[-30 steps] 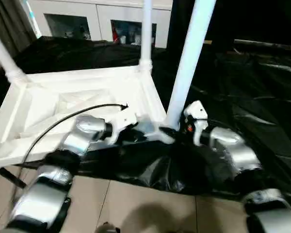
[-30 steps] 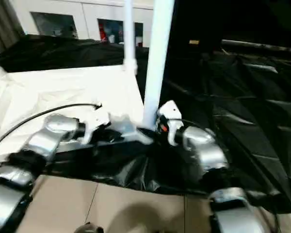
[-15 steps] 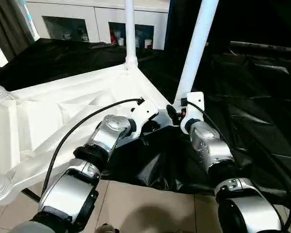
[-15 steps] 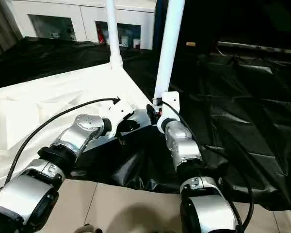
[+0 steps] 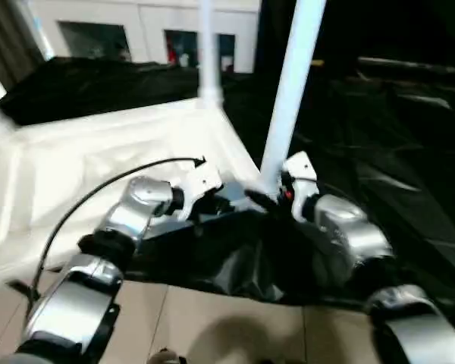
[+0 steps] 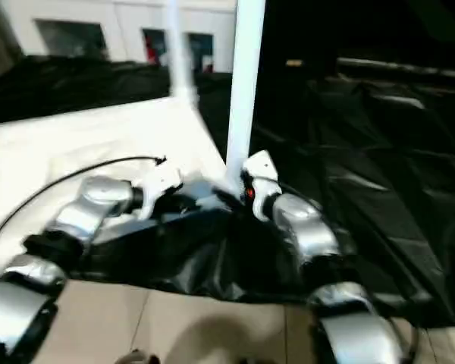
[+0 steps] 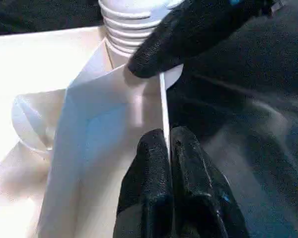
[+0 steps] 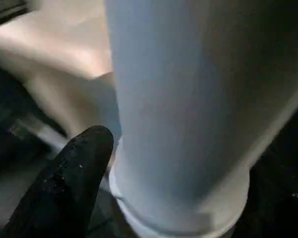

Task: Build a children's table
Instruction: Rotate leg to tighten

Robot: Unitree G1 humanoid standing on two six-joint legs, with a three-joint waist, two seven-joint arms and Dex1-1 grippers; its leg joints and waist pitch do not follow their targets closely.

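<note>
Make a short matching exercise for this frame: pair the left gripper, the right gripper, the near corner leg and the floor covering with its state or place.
Things:
1. left gripper
2. right gripper
3. near leg
4. black sheet

States:
A. standing upright in the corner socket
B. pinched shut on the tabletop's thin rim
C. spread under the table
D. at the leg's base

Pairs: 1-B, 2-D, 3-A, 4-C

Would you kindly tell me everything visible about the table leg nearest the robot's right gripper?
The nearest leg is a long, smooth white tube, plastic by its look, standing almost upright and leaning slightly. Its ribbed foot sits in the corner socket of the upturned white tabletop, which lies on black sheeting. The right gripper is at its base, one black finger against it. The left gripper pinches the tabletop's rim close by.
</note>
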